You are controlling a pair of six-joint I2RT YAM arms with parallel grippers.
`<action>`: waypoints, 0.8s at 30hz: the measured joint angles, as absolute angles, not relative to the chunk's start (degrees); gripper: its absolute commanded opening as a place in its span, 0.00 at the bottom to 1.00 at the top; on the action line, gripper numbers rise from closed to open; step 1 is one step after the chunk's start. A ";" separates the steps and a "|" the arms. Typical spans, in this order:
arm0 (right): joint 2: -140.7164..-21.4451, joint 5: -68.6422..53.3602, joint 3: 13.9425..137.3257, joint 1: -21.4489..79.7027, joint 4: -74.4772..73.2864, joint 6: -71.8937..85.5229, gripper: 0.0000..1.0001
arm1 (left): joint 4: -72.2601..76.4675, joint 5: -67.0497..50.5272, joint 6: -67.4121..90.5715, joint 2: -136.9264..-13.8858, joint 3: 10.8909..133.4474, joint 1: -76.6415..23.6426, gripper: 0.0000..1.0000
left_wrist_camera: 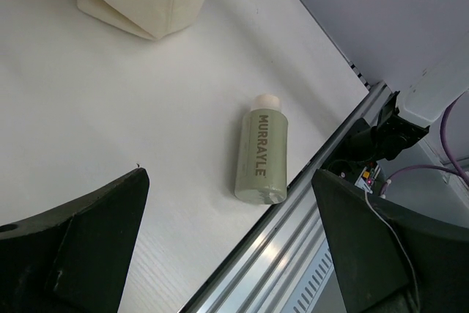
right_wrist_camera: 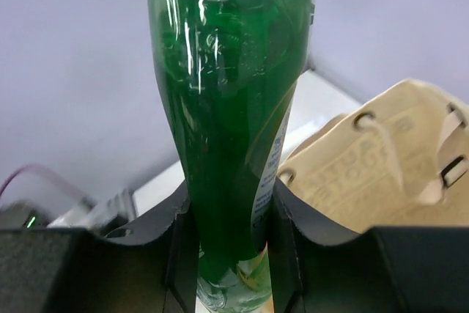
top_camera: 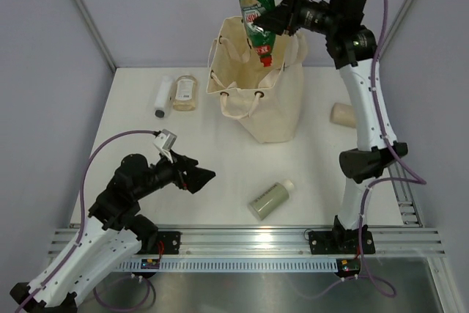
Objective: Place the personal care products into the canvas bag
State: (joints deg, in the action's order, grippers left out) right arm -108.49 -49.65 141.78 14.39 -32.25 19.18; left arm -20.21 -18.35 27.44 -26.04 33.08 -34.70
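Observation:
My right gripper (top_camera: 275,20) is shut on a dark green labelled bottle (top_camera: 256,9), held cap-down over the open mouth of the cream canvas bag (top_camera: 264,97). In the right wrist view the green bottle (right_wrist_camera: 227,108) fills the space between my fingers, with the bag (right_wrist_camera: 381,174) to the right. My left gripper (top_camera: 205,176) is open and empty, well above the table. A sage green bottle (top_camera: 270,199) lies to its right; it shows in the left wrist view (left_wrist_camera: 260,157). A white tube (top_camera: 163,96) and an amber-beige bottle (top_camera: 185,92) lie left of the bag. A peach bottle (top_camera: 341,114) lies right of it.
An aluminium rail (top_camera: 249,243) runs along the table's near edge, just below the sage bottle. Grey walls close the table at the back and sides. The right arm's upright links (top_camera: 370,122) stand beside the peach bottle.

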 measured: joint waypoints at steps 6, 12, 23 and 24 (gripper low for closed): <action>-121.51 -23.77 146.28 20.95 -27.57 19.84 0.00 | -20.10 -17.76 26.89 -29.54 33.19 -34.70 0.99; -119.70 -4.82 128.25 22.37 -26.28 10.96 0.00 | -19.73 -17.67 26.57 -31.62 33.23 -34.70 0.99; -104.36 9.85 103.28 22.35 -27.31 -4.80 0.20 | -18.35 -17.43 27.42 -33.76 33.30 -34.70 0.99; -104.20 10.09 103.20 22.33 -27.33 -5.50 0.26 | -18.26 -17.52 27.70 -34.04 33.32 -34.70 0.99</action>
